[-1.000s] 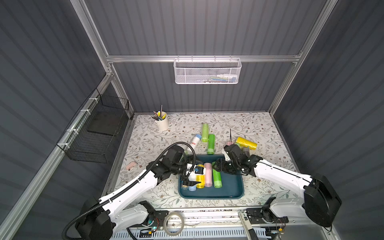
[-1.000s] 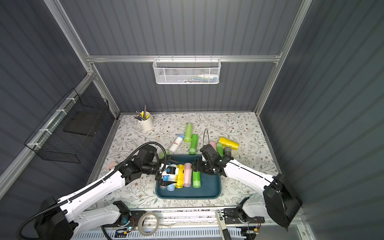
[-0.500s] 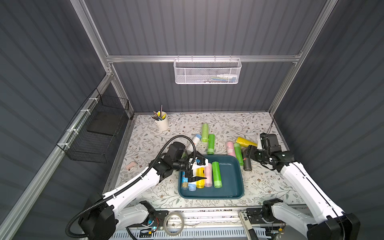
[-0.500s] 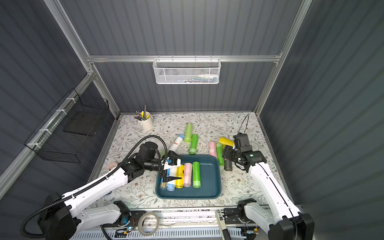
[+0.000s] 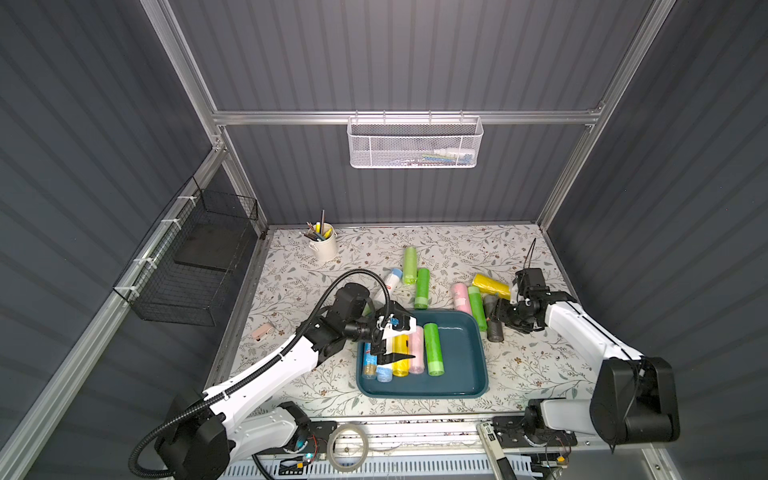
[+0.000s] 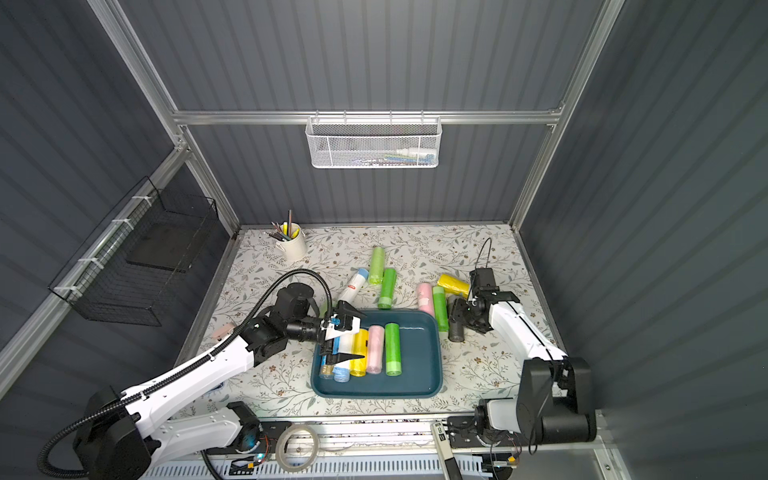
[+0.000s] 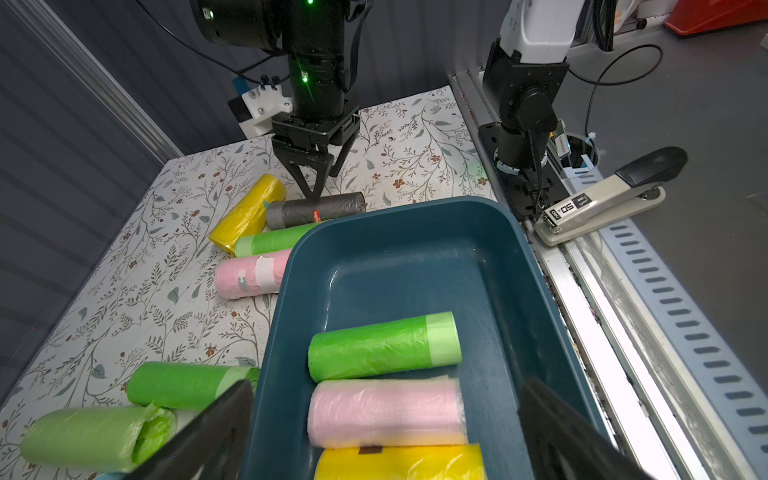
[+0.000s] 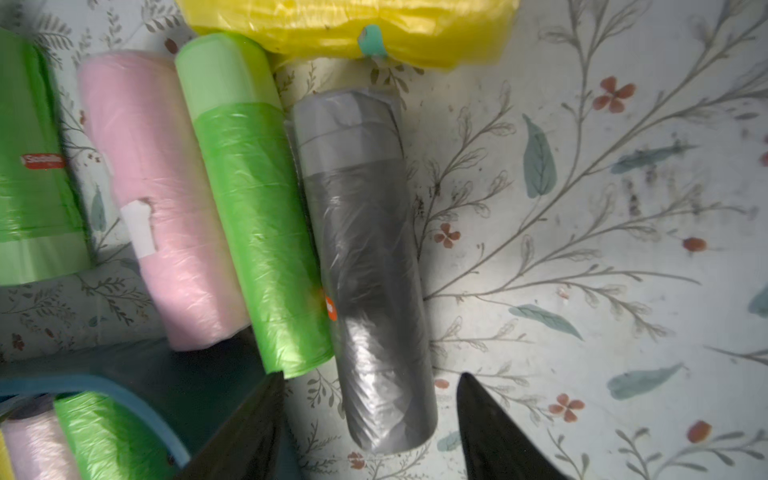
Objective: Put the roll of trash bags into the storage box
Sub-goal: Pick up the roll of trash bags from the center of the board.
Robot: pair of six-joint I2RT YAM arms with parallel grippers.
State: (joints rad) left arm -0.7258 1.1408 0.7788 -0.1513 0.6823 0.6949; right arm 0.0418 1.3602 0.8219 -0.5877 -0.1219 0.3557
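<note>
Straddling the grey roll, which lies on the tabletop beside the 2 o'clock corner of the storage box, the right pincer hangs open, seemingly aligned to clamp it, while the left pincer gapes empty over the box.

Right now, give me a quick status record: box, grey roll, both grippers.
box: yellow roll, pink roll and green roll inside, side by side; others partly hidden
grey roll: lying outside the box
right gripper: open, straddling one end of the grey roll
left gripper: open, empty, above the rolls in the box
</note>
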